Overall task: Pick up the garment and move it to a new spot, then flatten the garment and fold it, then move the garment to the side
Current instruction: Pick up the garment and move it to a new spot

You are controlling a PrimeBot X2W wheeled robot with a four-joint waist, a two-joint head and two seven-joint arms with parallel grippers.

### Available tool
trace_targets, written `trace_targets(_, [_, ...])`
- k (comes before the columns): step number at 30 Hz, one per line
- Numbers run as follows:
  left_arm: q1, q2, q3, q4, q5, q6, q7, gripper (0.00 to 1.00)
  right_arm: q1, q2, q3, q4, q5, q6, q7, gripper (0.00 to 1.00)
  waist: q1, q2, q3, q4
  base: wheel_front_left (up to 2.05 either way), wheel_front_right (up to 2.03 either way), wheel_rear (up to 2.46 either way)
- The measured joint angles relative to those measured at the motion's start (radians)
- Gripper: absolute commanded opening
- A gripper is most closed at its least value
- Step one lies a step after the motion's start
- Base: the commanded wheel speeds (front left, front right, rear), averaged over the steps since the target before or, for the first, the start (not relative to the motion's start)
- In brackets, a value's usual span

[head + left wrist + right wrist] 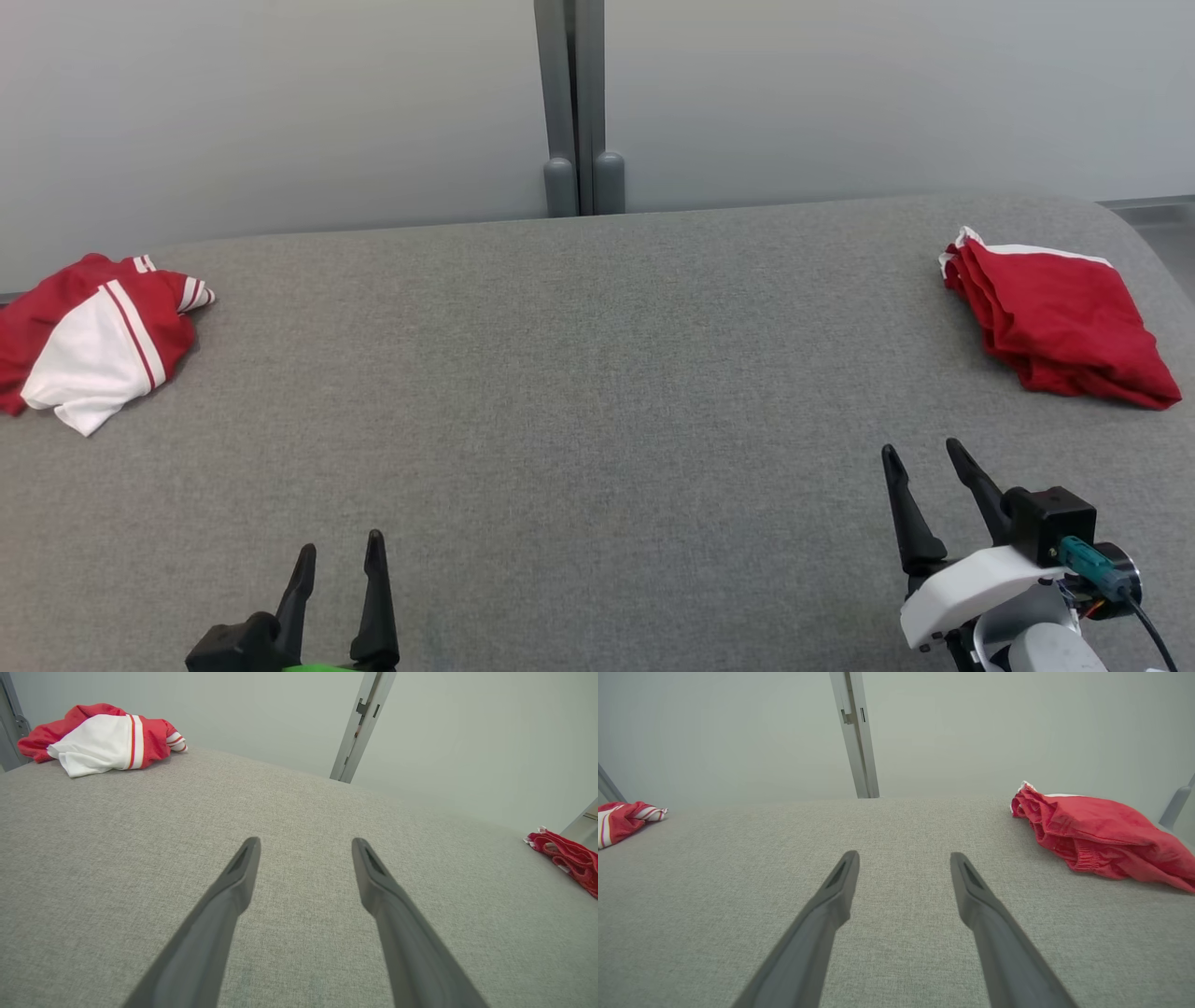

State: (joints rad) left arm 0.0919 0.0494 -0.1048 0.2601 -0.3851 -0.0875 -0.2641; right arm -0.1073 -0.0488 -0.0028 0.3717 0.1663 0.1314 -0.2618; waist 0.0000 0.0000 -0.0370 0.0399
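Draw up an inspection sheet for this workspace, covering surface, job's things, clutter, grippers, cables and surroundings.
Surface: grey fabric-covered table, rounded far right corner.
Job's things: garment, red with a white striped sleeve, crumpled at the far left edge, not yet flattened.
Clutter: red cloth, loosely folded, far right.
Grippers: left gripper and right gripper both open, holding nothing, apart from both cloths.
Cables: black cable running from a teal plug at the right wrist.
Surroundings: pale wall, grey post behind the table.

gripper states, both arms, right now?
left gripper: open, fingers apart, holding nothing
right gripper: open, fingers apart, holding nothing
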Motion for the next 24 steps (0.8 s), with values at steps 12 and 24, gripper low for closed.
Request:
trace_targets(12, [-0.037,-0.001,-0.001,0.000,0.023,-0.004,0.000,1.00,0.012,0.000,-0.033,-0.003,-0.006,0.000,0.000,1.00,0.0000,0.0000,0.002,0.087,0.00,0.00,0.00])
trace_targets(24, [-0.046,0.000,0.028,-0.004,0.041,-0.017,0.000,1.00,-0.006,0.000,0.005,-0.011,0.042,0.000,0.000,1.00,0.0000,0.0000,0.000,0.307,0.00,0.00,0.00])
